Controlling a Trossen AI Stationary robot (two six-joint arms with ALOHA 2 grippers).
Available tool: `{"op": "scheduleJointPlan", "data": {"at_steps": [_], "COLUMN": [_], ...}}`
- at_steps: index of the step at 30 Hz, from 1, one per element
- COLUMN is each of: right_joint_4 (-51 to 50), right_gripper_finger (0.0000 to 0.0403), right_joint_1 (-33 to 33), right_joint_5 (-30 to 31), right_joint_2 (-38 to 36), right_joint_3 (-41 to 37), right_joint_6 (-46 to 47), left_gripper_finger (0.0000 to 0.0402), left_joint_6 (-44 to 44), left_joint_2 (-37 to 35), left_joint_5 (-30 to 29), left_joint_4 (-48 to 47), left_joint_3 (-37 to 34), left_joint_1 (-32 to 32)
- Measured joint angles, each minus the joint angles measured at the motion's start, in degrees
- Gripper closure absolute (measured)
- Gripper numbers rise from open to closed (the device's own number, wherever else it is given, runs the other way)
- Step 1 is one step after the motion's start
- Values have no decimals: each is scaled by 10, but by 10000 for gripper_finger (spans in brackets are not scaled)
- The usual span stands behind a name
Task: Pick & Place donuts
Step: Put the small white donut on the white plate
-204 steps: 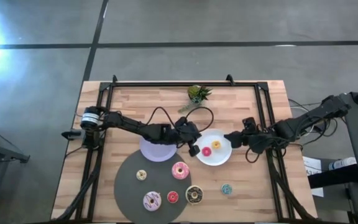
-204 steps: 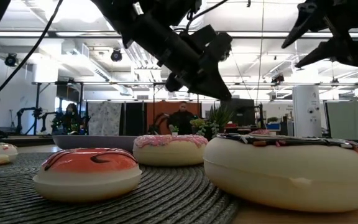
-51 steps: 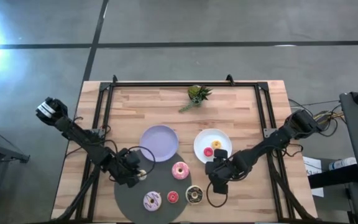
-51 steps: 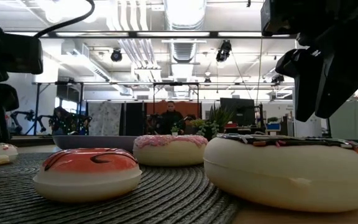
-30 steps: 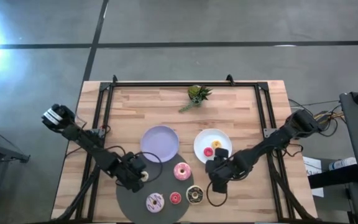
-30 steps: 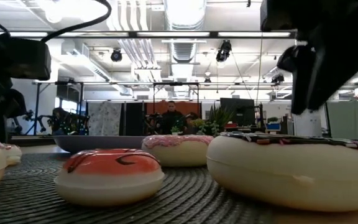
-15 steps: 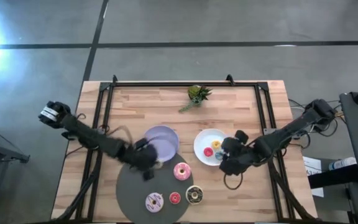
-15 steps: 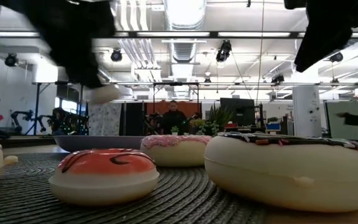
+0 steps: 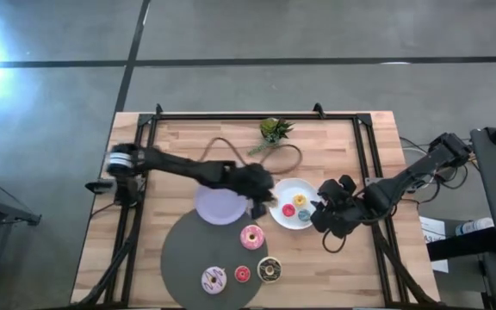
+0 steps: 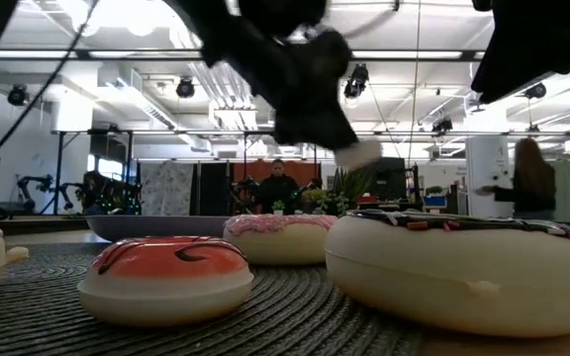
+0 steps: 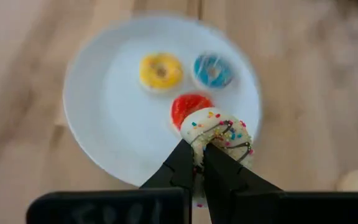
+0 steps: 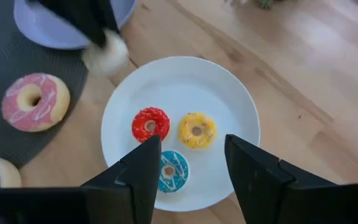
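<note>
Reaching over the white plate [image 12: 126, 106]: left gripper [image 11: 199, 163] pinching a white sprinkled donut [image 11: 219, 132] above that plate's edge, nearest the red donut [image 12: 150, 123]. Lying on the plate beside it, a yellow donut [image 12: 196, 130] and a teal donut [image 12: 169, 170]. Hovering just off the plate's far side from the dark mat [image 9: 188, 250], right gripper [image 12: 191, 167] with fingers spread.

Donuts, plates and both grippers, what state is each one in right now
White sprinkled donut: gripped, carried over the white plate.
Left gripper: shut on that donut.
Right gripper: open, empty, above the plate.
White plate: holds red, yellow and teal donuts.
Lilac plate: nothing visible on it.
Pink donut: lying on the dark mat.
</note>
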Motion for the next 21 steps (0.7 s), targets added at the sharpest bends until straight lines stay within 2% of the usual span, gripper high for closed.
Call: {"op": "scheduleJointPlan", "data": {"at_steps": [4, 11, 21], "right_joint_4": [-13, -39, -70], "right_gripper_finger": [234, 234, 234], "right_joint_1": [3, 12, 29], "right_joint_5": [2, 11, 11], "right_joint_2": [-6, -13, -16], "right_joint_3": [0, -2, -3], "right_joint_6": [2, 11, 12], "left_gripper_finger": [401, 399, 323], "left_joint_6": [26, 25, 32], "left_joint_2": [70, 140, 137], "left_joint_5": [-2, -7, -22], "left_joint_4": [-66, -71, -94], "left_joint_3": [74, 141, 136], "left_joint_1": [2, 2, 5]}}
